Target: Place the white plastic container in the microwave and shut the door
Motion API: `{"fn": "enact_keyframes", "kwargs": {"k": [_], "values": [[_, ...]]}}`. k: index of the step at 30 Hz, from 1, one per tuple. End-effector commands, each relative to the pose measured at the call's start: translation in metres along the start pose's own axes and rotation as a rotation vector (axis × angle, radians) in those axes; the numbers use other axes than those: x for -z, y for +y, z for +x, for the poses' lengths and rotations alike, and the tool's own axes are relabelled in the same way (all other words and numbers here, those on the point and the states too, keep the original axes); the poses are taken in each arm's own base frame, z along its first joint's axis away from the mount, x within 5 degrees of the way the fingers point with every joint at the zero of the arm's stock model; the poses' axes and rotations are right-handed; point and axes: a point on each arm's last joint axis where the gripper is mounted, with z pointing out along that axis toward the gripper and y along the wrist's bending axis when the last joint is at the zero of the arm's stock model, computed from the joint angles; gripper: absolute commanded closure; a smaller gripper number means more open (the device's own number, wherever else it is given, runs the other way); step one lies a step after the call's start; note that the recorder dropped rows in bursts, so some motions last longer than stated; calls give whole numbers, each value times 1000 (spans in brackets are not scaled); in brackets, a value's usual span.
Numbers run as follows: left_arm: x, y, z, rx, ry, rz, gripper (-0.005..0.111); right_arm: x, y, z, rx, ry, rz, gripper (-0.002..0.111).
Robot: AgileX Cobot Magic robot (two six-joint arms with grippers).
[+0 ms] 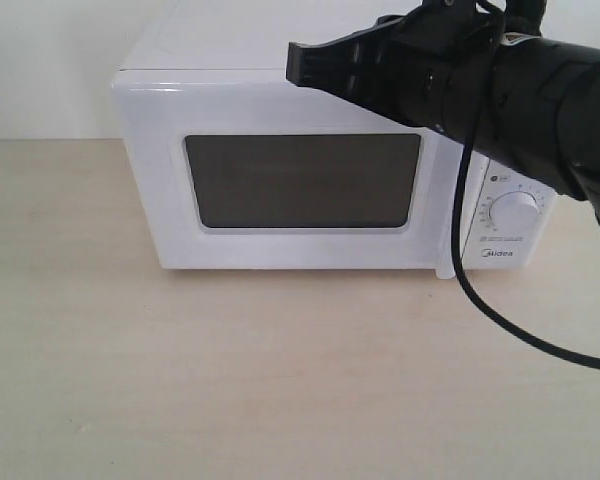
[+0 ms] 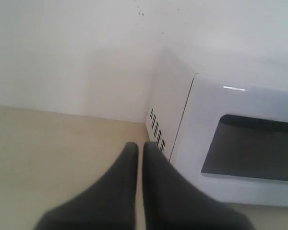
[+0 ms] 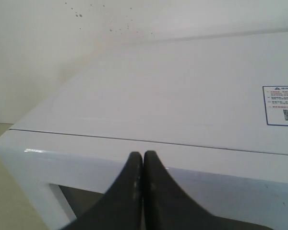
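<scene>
The right gripper [image 3: 143, 157] has its two dark fingers [image 3: 156, 191] pressed together with nothing between them; in the right wrist view the tips lie over the top front edge of the microwave [image 1: 210, 45]. In the exterior view this gripper [image 1: 302, 64] sits in the upper middle of the frame, and its black arm [image 1: 540, 95] fills the upper right corner, covering the upper part of the control panel. A black cable [image 1: 462, 230] hangs down from the arm and runs off the right edge. The left gripper [image 2: 136, 148] is also closed, with only a thin slit between its fingers and nothing held. It sits at the bottom centre of the left wrist view, near the microwave's vented side [image 2: 157, 129]

The microwave is white and stands on a pale wooden table [image 1: 280, 380] against a white wall [image 2: 62, 48]. Its door [image 1: 300, 250] is shut, flush with the body. The window [image 1: 302, 180] is dark, so I cannot tell what is inside. The white plastic container is not seen in any view. Right of the door's white bar handle [image 1: 444, 240] is a round white dial [image 1: 513, 212] above the Midea label [image 1: 496, 255]. A blue-edged sticker [image 3: 281, 105] lies on the top
</scene>
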Motion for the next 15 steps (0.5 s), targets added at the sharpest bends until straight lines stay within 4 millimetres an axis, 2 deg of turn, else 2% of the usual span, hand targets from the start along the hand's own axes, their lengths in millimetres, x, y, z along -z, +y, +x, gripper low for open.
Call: {"fn": "enact_keyframes", "kwargs": {"k": [1,8,10,15], "values": [[-5,4,20,47,11,-4,102,2,-1,-5,10,-20,3,108],[-9,9,41,3,46,-17,102,2,-1,-5,10,-20,3,108],[-9,9,42,3,48,-17,102,2,-1,-5,10,-20,3,108],[-8,10,53,-57,174,-32,102,2,-1,-5,10,-20,3,108]]}}
